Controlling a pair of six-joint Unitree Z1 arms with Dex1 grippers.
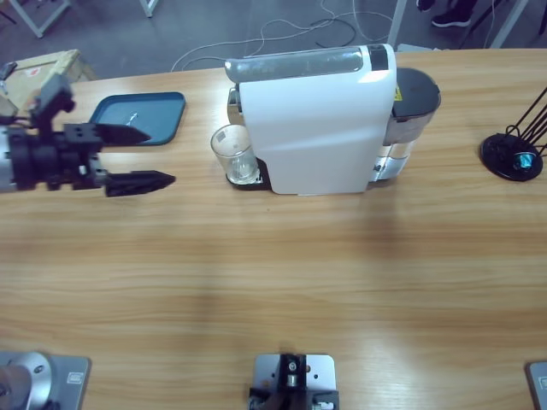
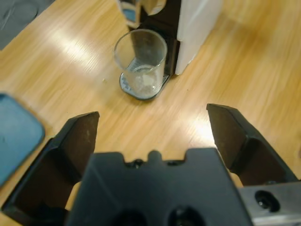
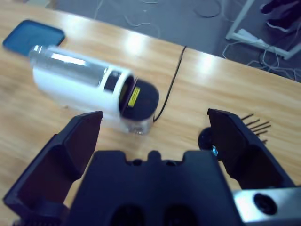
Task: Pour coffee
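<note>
— From the high view, where's the coffee?

— A thin pale layer in the clear glass tumbler (image 1: pixel 232 152), which stands on the drip tray against the front of the white coffee machine (image 1: pixel 316 120). The left gripper (image 1: pixel 141 157) is off to the tumbler's side, jaws spread, holding nothing, a blue tray (image 1: pixel 141 120) just behind it. Bare wooden table (image 1: pixel 273 282) runs wide toward the near edge — plenty of room to draw the glass out that way.

— And along the left wrist?

— The tumbler (image 2: pixel 140 59) sits dead ahead between the parted jaws, well apart from them, the coffee (image 2: pixel 144 81) shallow at the bottom. I'd judge it light, rigid, slick and breakable; take it around the mid-wall, gently, level. The machine hugs one side, so approach from the open side.

— Right wrist?

— The right gripper (image 3: pixel 155 122) hangs wide open and empty off to the right of the machine, near a black wire stand (image 3: pixel 207 139) — probably a capsule holder.
</note>
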